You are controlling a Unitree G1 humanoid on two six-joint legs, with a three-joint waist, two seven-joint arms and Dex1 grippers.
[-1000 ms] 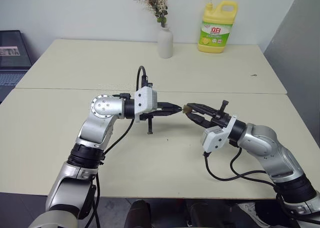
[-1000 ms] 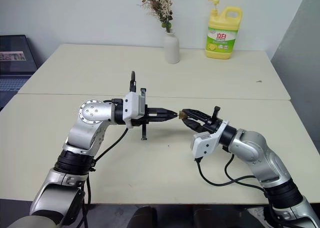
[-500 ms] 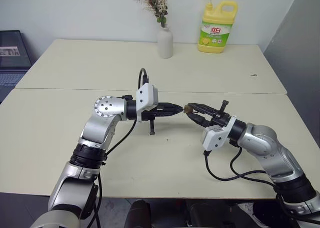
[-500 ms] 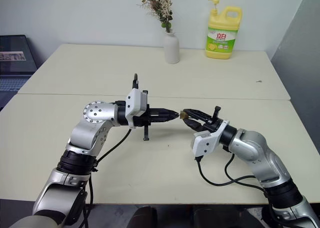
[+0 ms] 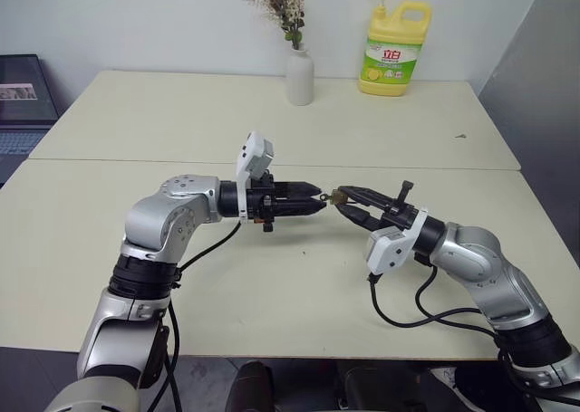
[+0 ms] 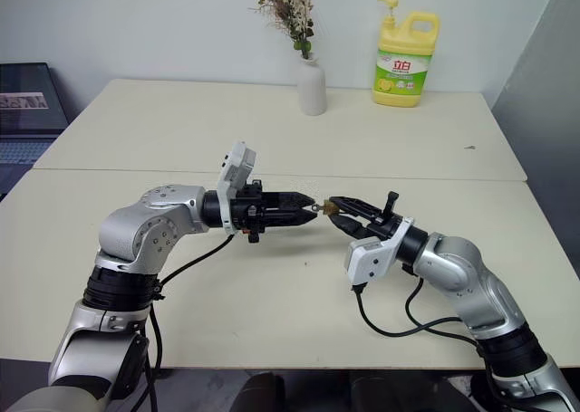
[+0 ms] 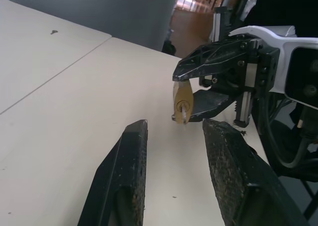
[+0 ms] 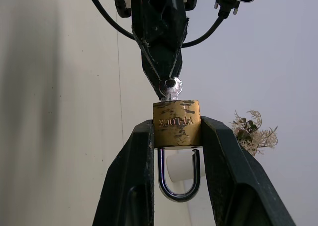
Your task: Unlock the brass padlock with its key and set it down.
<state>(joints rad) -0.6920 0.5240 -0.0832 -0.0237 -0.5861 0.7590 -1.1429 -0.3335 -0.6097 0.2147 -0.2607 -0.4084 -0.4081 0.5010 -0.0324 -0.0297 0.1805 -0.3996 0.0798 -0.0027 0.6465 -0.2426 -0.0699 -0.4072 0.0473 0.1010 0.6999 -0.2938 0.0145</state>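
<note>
The brass padlock (image 8: 176, 122) hangs above the table, and my right gripper (image 8: 176, 130) is shut on its body. Its silvery shackle (image 8: 179, 186) points back between my right fingers, with one leg in the body and the other's notched end out of it. The key (image 8: 171, 88) sticks out of the padlock's keyhole toward my left gripper (image 7: 176, 125). That gripper is level and open. Its two fingertips (image 7: 136, 129) stand apart on either side of the key's line, just short of it and not touching it. In the head views the padlock (image 5: 339, 196) sits between the two grippers' tips.
A white vase (image 5: 300, 75) with dried flowers and a yellow detergent bottle (image 5: 392, 45) stand at the back of the far table. A seam (image 5: 109, 161) runs between the two tables. A laptop (image 5: 20, 100) is at the far left and a grey partition (image 5: 544, 77) at the right.
My left wrist has rolled, swinging its white camera housing upward. Its fingers have opened and let go of the key. The right gripper and the padlock have stayed still.
</note>
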